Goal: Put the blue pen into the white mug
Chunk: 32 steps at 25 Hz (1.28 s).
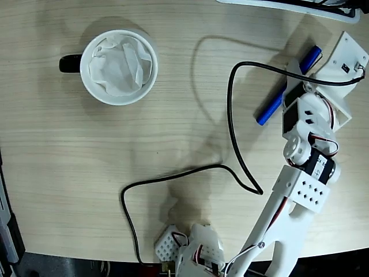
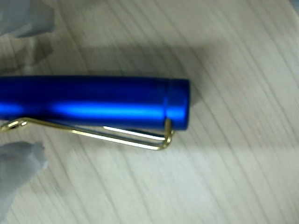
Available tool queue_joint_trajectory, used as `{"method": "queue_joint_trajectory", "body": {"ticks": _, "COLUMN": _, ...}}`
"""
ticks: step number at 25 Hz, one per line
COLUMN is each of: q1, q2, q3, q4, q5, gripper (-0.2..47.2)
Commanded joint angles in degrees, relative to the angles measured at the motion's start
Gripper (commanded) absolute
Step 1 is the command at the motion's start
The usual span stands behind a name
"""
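The hand point(image 1: 301, 78) sits over the blue pen point(image 1: 271, 109) at the right of the fixed view, its white body covering the pen's middle so that only two stretches show: a long lower end that sticks out down-left of the hand and a short upper end that pokes out up-right of it. Whether the fingers are closed on the pen or only straddle it cannot be told from this view, because the wrist housing hides them.

In the wrist view the pen point(image 2: 93, 102) fills the left and centre, lying on the pale wood-grain surface point(image 2: 233, 186), with its capped end just right of centre and its other end cut off by the left edge. A thin wire clip point(image 2: 117, 136) runs along its lower side; here it looks gold rather than silver. Blurred pale grey shapes at the upper left and lower left corners may be the fingers point(image 2: 18, 163), too soft to make out, so the hand's opening stays uncertain.

The white mug point(image 1: 119, 66) stands well apart from the hand, far to its left, with crumpled tissue point(image 1: 122, 64) inside and its black handle point(image 1: 70, 63) pointing away from the hand. A black cable point(image 1: 230, 115) loops across the surface between them.
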Motion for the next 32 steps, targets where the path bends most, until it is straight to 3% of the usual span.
{"method": "queue_joint_trajectory", "body": {"ticks": 1, "q1": 1.05, "q2": 0.62, "q3": -1.76, "q4": -0.62, "q5": -0.7, "gripper": 18.6}}
{"method": "queue_joint_trajectory", "body": {"ticks": 11, "q1": 0.7, "q2": -4.75, "q3": -7.12, "q4": -0.18, "q5": -0.62, "gripper": 17.0}}
{"method": "queue_joint_trajectory", "body": {"ticks": 18, "q1": 0.18, "q2": -6.5, "q3": -8.53, "q4": -0.09, "q5": -0.53, "gripper": 3.9}}
{"method": "queue_joint_trajectory", "body": {"ticks": 21, "q1": -0.09, "q2": -6.24, "q3": -8.26, "q4": 0.26, "q5": -0.35, "gripper": 0.3}}
{"method": "queue_joint_trajectory", "body": {"ticks": 32, "q1": -1.32, "q2": -2.81, "q3": -8.0, "q4": 10.02, "q5": 2.64, "gripper": 0.1}}
